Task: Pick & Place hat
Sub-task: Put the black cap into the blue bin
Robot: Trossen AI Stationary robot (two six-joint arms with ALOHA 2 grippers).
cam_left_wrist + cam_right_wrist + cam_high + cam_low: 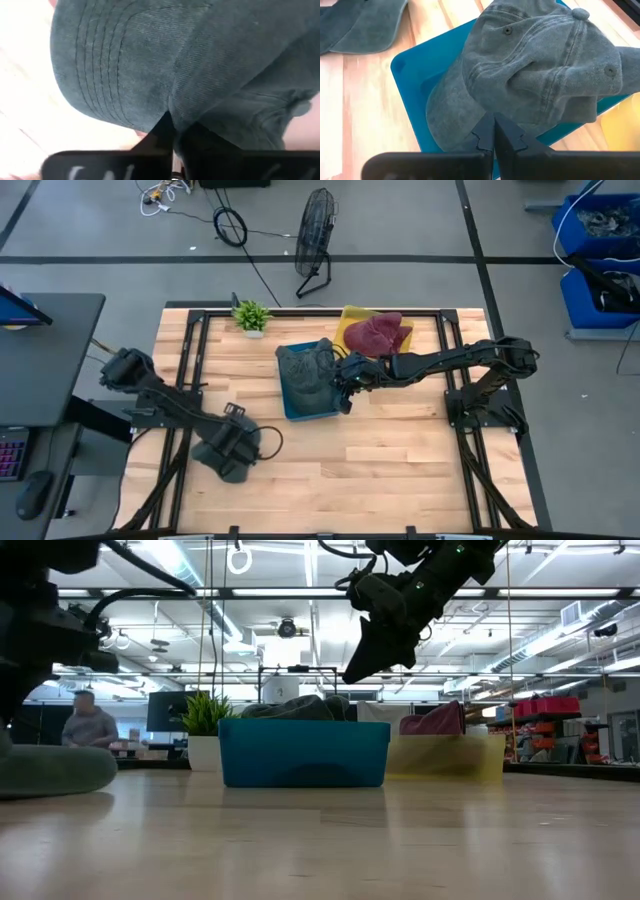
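Note:
A grey cap (pixel 222 464) lies flat on the table near its left front, and it fills the left wrist view (pixel 150 60). My left gripper (pixel 167 122) is shut and sits down on it (pixel 232 442). A second grey cap (pixel 535 65) lies crumpled in the blue bin (pixel 410 85) at the table's middle (pixel 300 412). My right gripper (pixel 493 122) is shut. It hangs above the bin's right side (pixel 352 675), slanting down, clear of the cap (pixel 300 707). My left gripper's shut fingertips (pixel 165 132) meet the grey cap from above, at the crease where the stitched brim joins the crown (pixel 172 100). The cap lies on the table (pixel 45 770). Whether cloth is caught between the fingers, I cannot tell.
A yellow bin (pixel 350 318) holding maroon caps (pixel 380 335) stands just behind and to the right of the blue bin. A small potted plant (pixel 251 315) is at the far edge. Bare wood lies in front of the bins. A person (pixel 90 725) sits in the room beyond.

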